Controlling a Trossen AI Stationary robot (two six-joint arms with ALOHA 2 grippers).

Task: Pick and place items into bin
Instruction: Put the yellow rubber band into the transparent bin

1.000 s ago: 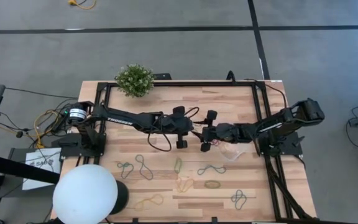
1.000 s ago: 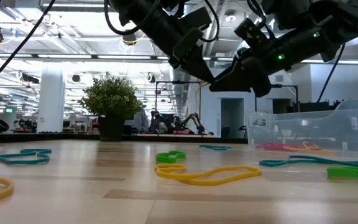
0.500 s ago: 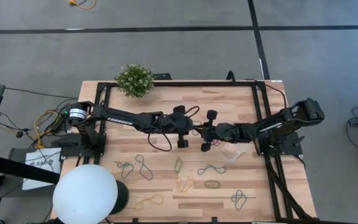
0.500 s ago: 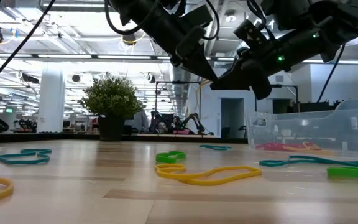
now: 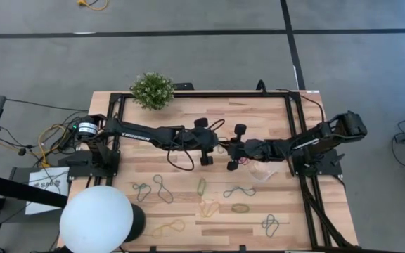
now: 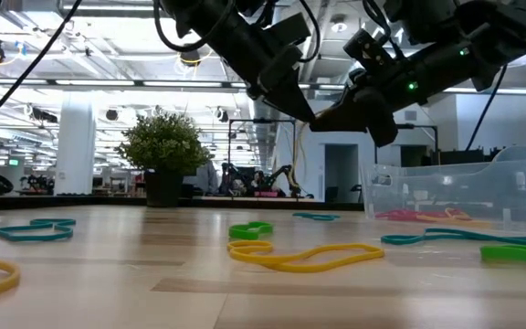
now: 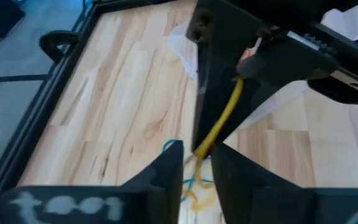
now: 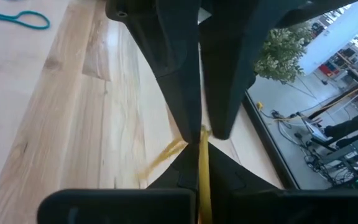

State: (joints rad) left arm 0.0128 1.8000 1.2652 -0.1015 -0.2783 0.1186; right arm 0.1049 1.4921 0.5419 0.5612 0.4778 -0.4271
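Yellow rubber-band loop [image 7: 219,121] mid-handover above table centre: right gripper [image 5: 232,155] pinches it, left gripper [image 5: 209,148] slightly parted. Next: carry right to clear plastic bin [image 6: 459,192].

- Table centre: left gripper [image 5: 211,149] and right gripper [image 5: 235,156] meet, blocking passage.
- Near half: scattered rubber bands [image 5: 239,190]; white globe at the near-left corner.
- Far-left corner: potted plant [image 5: 152,90].

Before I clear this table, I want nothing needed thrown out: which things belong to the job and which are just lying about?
Job: loose rubber bands on the wood; yellow band pinched in the right tool, at the left tool above mid-table; clear bin.
Lying about: potted plant; white globe.
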